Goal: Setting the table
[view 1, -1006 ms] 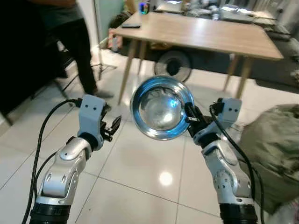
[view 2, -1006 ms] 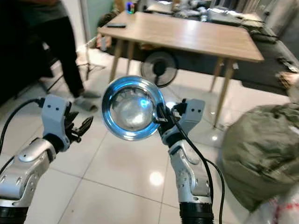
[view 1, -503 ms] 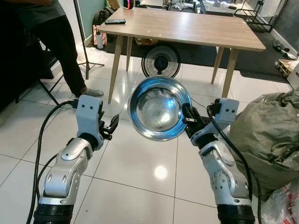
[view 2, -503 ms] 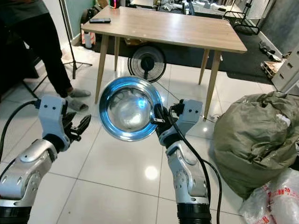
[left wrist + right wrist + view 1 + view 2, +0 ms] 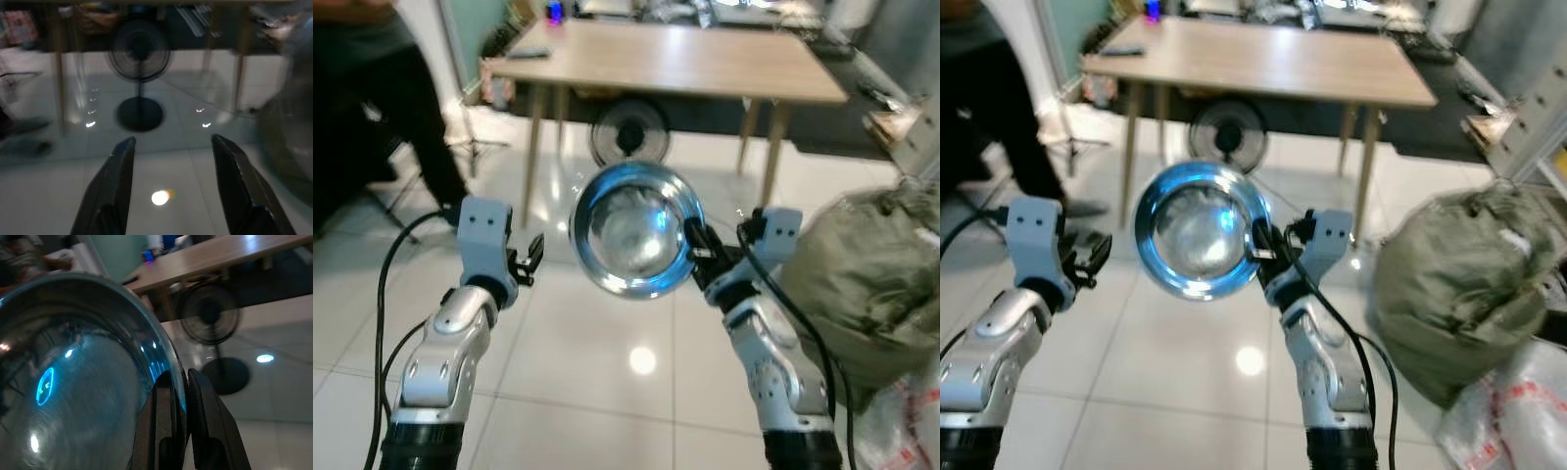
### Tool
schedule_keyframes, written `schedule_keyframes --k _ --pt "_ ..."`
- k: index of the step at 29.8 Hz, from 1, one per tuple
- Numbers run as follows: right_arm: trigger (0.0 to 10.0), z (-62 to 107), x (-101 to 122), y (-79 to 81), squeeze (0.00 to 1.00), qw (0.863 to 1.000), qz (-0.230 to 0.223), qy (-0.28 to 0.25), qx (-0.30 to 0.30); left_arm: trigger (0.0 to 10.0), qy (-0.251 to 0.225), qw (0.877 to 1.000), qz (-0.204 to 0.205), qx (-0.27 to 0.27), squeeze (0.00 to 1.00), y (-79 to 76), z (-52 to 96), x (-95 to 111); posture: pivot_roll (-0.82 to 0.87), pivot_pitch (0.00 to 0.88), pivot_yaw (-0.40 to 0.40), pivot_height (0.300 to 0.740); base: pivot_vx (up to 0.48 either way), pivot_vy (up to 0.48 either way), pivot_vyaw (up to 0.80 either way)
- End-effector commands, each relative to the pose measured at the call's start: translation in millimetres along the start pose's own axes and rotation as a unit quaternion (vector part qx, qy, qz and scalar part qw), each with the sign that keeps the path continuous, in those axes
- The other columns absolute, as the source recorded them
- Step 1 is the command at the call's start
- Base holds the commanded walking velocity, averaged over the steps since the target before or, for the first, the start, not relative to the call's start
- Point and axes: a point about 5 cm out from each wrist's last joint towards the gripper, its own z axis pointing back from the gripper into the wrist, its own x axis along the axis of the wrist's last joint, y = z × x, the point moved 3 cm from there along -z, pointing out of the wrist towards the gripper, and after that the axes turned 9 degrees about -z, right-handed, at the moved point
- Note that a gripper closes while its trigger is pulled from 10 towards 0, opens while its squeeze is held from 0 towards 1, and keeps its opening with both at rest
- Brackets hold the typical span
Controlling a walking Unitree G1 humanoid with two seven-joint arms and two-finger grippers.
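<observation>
Left eye view: right tool pinched on the rim of a shiny steel bowl, bowl tipped up on its edge, held in the air above the white tile floor, open side facing the camera. Left tool up beside the bowl, not touching it, holding nothing. Ahead, a long wooden surface on thin legs, with a dark flat thing near its far left corner. A black floor fan under it. A person's dark legs at the left. A big green-grey sack at the right.

Right eye view: same scene, a bit blurry. A clear plastic bag low on the right, next to the sack.

Left wrist view: two black fingers wide apart, nothing between them. Past them, the fan on its round base, the legs of the surface, and a bright light spot on the tiles.

Right wrist view: two black fingers squeezed close on the bowl's thin rim, one inside, one outside. Blue light glowing inside the bowl. Fan and surface behind.
</observation>
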Motion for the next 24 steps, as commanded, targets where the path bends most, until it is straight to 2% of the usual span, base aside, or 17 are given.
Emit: schedule_keyframes --k 1,8,24 --pt "10.0 -2.2 0.3 13.2 0.00 1.000 -0.008 -0.006 0.022 10.0 0.012 1.000 0.000 0.015 0.00 10.1 3.1 -7.0 -0.01 0.043 0.041 0.740 0.480 0.000 -0.80" --pt "10.0 -2.5 1.0 12.2 0.00 1.000 -0.006 -0.007 0.020 10.0 0.012 1.000 -0.001 0.017 0.00 11.8 3.0 -7.1 -0.01 0.044 0.040 0.740 0.480 0.000 -0.76" --pt "10.0 -5.6 6.0 13.1 0.00 1.000 -0.011 -0.017 0.019 10.0 0.007 1.000 -0.003 0.020 0.00 16.1 1.5 -3.9 0.00 0.038 0.040 0.740 0.480 0.000 0.00"
